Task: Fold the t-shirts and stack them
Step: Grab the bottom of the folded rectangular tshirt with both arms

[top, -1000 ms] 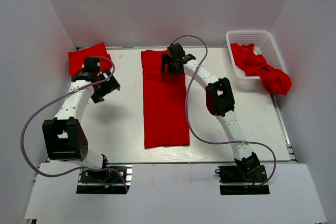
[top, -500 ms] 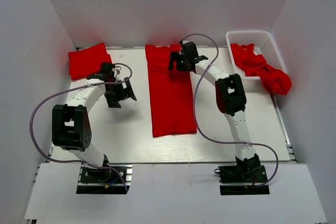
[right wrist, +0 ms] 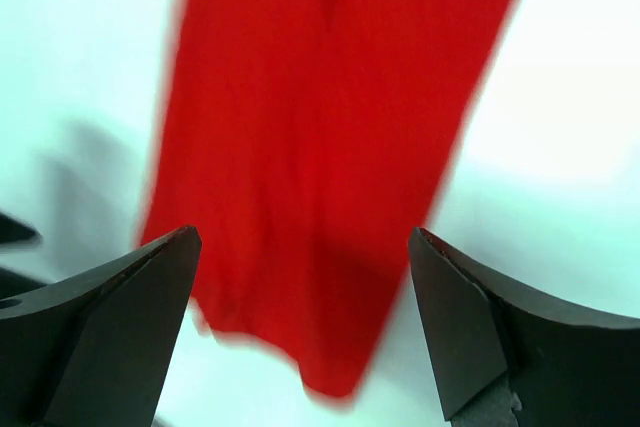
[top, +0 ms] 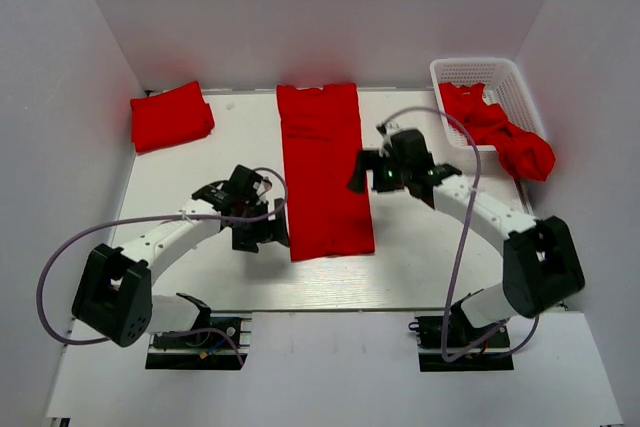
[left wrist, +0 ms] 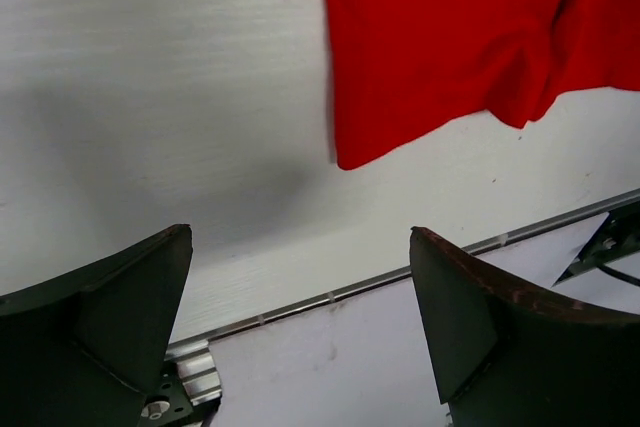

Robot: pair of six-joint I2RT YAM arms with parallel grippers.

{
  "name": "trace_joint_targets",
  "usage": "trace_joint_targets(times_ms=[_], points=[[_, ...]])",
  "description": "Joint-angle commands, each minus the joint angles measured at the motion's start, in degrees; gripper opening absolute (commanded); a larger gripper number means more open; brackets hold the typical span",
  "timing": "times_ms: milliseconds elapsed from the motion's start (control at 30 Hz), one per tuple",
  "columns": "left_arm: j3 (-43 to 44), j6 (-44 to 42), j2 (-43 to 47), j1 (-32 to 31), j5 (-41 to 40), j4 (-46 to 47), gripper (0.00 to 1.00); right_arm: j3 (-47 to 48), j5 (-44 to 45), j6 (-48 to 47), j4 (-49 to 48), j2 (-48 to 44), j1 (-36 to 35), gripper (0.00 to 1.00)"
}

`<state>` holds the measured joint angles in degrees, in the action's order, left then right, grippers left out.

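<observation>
in the middle of the white table (top: 200,277): the long red cloth t-shirt folded into a narrow strip (top: 322,172) lies flat, running from the far edge toward the arms. nothing is holding it.
shirt, what changed: a second ago the strip lay a bit nearer and more to the left. it has since slid away from the arms and slightly right.
right gripper (top: 362,173), what changed: it was sitting on the far collar end. now it has pulled back to the strip's right edge, around the lower half, with its fingers spread wide and empty.
left gripper (top: 272,227), what changed: it was up by the folded red shirt bundle (top: 171,115) in the far left corner. it has swung down to just beside the strip's near left corner, fingers wide apart with nothing between them.
elsewhere: crumpled red shirts (top: 500,132) spill out of the white plastic lattice basket (top: 480,69) at the far right.
my read: the lengthwise fold looks done, and both arms seem to be lining up to fold the near end over toward the collar. after that i'd guess it goes on the bundle.
watch out: the right gripper sits further up the strip than the left, so the hem may not lift evenly.
</observation>
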<state>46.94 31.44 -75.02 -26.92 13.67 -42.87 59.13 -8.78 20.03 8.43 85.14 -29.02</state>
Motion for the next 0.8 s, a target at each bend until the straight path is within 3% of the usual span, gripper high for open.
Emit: trace_joint_targets(times_ms=[0,167,333,567,733,767], points=[[-1.6,3.6,2.1,-4.4,-0.8,4.4,1.00,-9.4,-0.1,4.4,8.3,-5.5,-0.6,0.90],[-1.1,4.2,-2.8,-9.8,-3.0,7.8,1.00,-16.7,-3.2,7.1,11.2,-10.3,-1.1,0.90],[-0.4,2.4,-6.1,-11.7,-3.6,10.7,1.00,-18.5,-5.1,8.2,11.2,-8.4,-1.7,0.90],[-3.3,2.4,-9.0,-12.2,-5.5,13.9,0.86,-18.1,-6.6,7.0,12.1,-4.0,-1.5,0.89],[-4.0,1.9,-10.1,-12.2,-5.0,16.6,0.75,-18.9,-7.0,6.5,12.6,-2.2,-1.2,0.76],[-4.0,1.3,-10.1,-12.2,-4.4,16.6,0.69,-19.0,-7.2,6.3,12.4,-1.7,-1.3,0.74]])
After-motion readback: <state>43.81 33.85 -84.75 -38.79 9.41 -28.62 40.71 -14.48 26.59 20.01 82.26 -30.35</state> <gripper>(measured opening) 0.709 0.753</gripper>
